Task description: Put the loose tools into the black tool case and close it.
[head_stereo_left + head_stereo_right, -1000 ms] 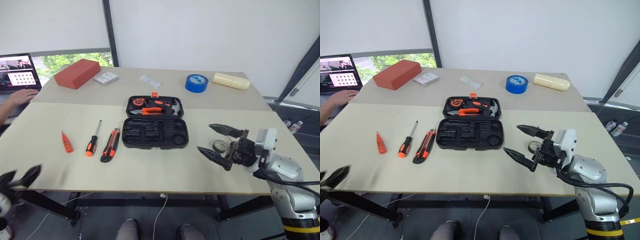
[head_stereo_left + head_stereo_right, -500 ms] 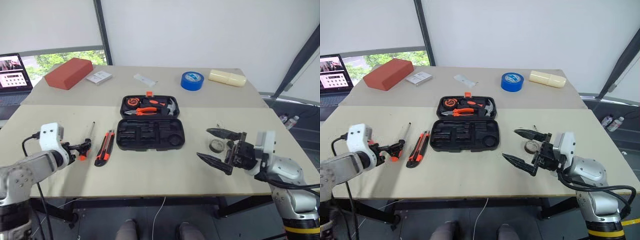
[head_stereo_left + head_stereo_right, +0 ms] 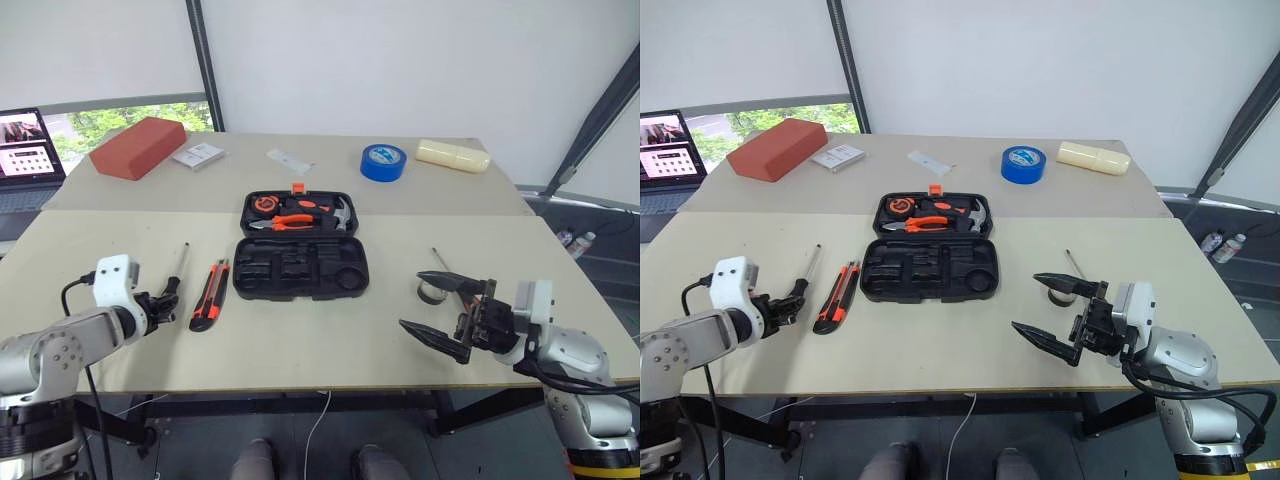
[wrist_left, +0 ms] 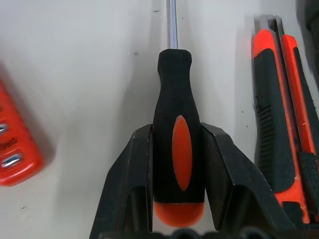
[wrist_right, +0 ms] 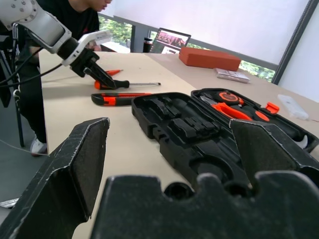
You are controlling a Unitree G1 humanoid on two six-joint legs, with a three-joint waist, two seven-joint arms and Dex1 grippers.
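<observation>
Left wrist view shows the left gripper [image 4: 178,164] with its two black fingers [image 4: 129,174] pressed against both sides of a screwdriver [image 4: 178,129] handle, black with orange, the steel shaft running away along the counter [image 4: 89,74]. Just beside it lie the utility knife [image 4: 279,124] on one side and the red tester screwdriver [image 4: 12,144] on the other. From the head views, the tool case [image 3: 300,250] lies open in the middle of the counter, pliers and a hammer in its far half. The right gripper [image 3: 447,316] hovers near the front edge, fingers spread wide and holding nothing, close to the small tape roll [image 3: 432,291] and a second screwdriver's shaft [image 3: 439,260].
</observation>
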